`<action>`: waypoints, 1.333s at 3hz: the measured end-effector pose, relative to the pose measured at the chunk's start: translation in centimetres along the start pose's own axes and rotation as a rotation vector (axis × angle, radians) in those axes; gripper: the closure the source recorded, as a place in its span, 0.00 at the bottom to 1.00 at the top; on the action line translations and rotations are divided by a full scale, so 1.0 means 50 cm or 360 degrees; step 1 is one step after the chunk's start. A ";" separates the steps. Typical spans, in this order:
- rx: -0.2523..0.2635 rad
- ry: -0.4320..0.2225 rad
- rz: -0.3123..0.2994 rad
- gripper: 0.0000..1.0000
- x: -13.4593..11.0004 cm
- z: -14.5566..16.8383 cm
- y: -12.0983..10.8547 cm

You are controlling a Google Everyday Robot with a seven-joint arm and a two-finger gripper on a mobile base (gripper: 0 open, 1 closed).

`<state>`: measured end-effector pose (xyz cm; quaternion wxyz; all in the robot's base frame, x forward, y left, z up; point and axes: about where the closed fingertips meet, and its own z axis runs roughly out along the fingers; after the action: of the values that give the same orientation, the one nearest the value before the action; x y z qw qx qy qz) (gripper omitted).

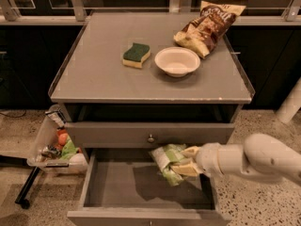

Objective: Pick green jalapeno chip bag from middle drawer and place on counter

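The green jalapeno chip bag (165, 160), light green and white and crinkly, hangs above the grey floor of the open middle drawer (117, 189). My gripper (186, 161) reaches in from the right on a white arm and is shut on the bag's right side, one cream finger above it and one below. The bag casts a shadow on the drawer floor beneath it. The counter (99, 74) is the grey top of the cabinet, higher up in the view.
On the counter stand a white bowl (177, 61), a green and yellow sponge (136, 54) and a larger brown-and-cream chip bag (209, 28). A closed drawer front with a round knob (150, 138) sits just above the open drawer. A clear bin of items (56, 147) stands at the left.
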<state>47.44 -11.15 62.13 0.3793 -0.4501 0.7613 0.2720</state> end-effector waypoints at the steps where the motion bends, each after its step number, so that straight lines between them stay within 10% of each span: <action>1: 0.0111 -0.0024 0.0085 1.00 0.028 -0.058 0.095; 2: 0.0260 -0.0023 0.0124 1.00 0.044 -0.135 0.179; 4: 0.0356 -0.0027 0.0186 1.00 0.073 -0.181 0.178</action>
<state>35.39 -15.78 64.87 0.4170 -0.3575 0.8086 0.2110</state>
